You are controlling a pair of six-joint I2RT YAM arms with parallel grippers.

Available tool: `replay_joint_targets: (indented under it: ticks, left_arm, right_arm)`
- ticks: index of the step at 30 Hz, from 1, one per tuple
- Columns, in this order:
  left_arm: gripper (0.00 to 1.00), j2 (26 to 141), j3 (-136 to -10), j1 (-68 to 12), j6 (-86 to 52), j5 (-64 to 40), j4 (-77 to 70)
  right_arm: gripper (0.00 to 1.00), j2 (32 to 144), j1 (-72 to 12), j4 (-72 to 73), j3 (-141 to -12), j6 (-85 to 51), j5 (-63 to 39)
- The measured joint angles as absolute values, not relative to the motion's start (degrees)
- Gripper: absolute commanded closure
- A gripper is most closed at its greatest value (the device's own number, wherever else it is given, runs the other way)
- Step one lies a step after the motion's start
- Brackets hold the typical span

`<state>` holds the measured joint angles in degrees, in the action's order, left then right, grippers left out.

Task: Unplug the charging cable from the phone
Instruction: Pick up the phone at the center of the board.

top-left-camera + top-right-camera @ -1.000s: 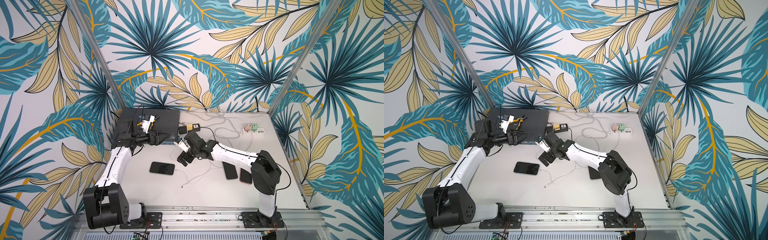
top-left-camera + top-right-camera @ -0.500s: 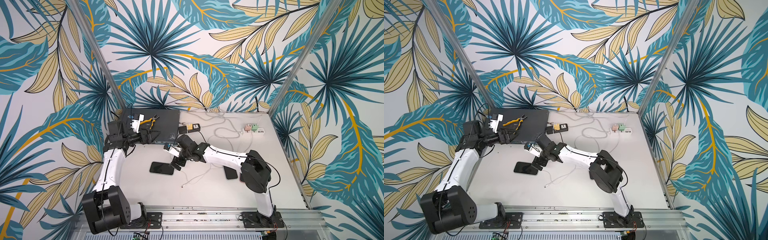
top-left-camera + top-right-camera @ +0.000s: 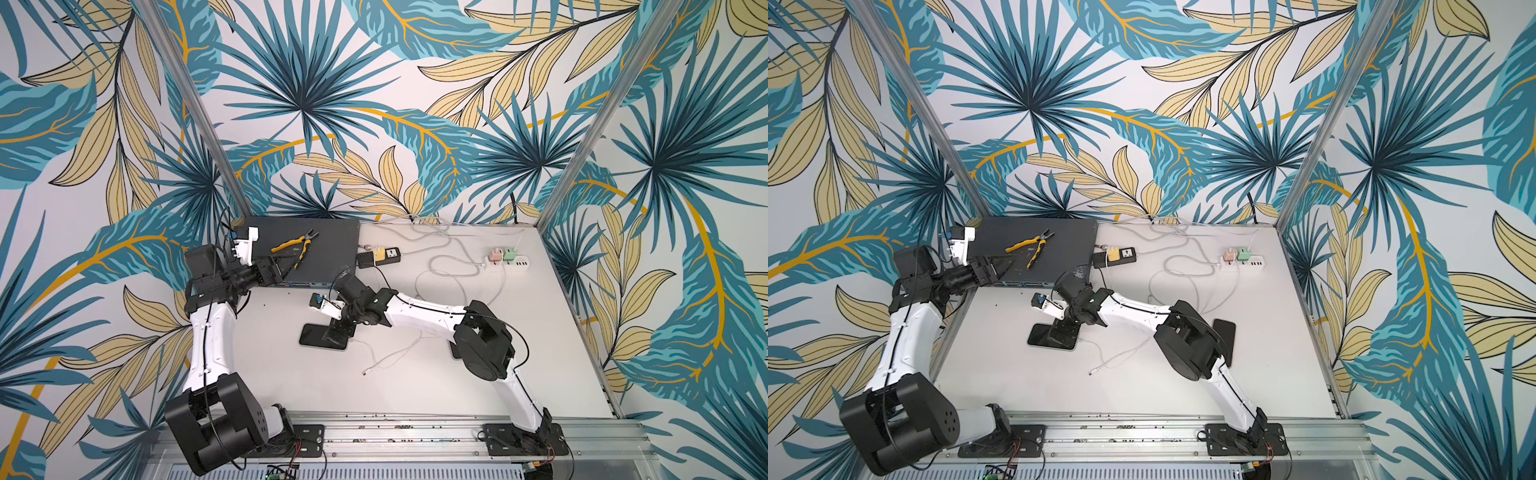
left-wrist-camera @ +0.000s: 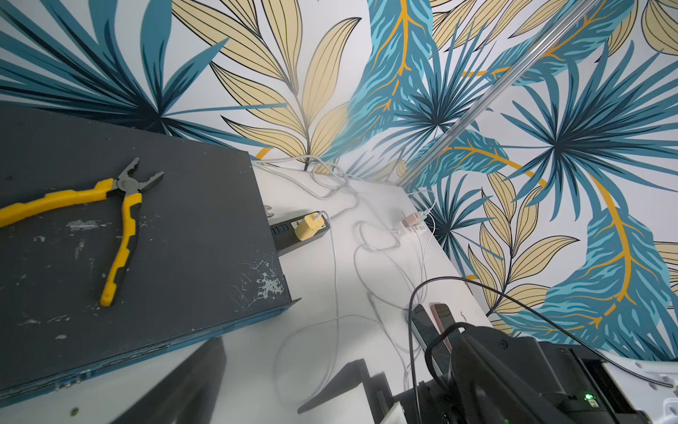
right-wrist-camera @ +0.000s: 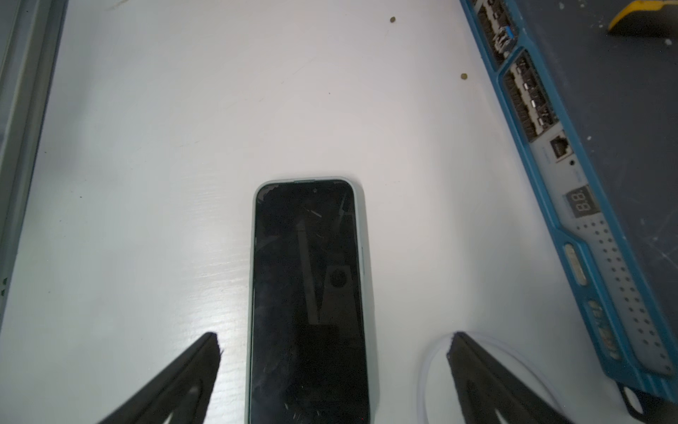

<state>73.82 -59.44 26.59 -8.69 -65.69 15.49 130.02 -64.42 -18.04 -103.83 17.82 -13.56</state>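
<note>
The right claw (image 5: pixel 334 341) is spread wide and empty, one finger on each side of the phone (image 5: pixel 308 275), which lies face up on the white bench (image 5: pixel 146 147). The white cable (image 5: pixel 425 363) curves just beside one finger, its plug end hidden. The left claw (image 4: pixel 290 350) is also released, empty, at the edge of the dark box (image 4: pixel 183 238).

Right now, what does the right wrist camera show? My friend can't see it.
A dark-screened phone lies flat on the white table between the open jaws of the right gripper. A white cable loops beside one jaw, and a blue-fronted network switch sits nearby.
</note>
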Motion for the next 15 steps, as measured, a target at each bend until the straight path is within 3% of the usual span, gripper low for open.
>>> replay_joint_targets:
  ticks: [15]
  left_arm:
    - [0.0,73.45,-59.24,26.68,-9.65,-65.84,14.33]
  right_arm:
    - [0.0,135.13,-65.41,-22.33,-108.44,19.33,-11.84]
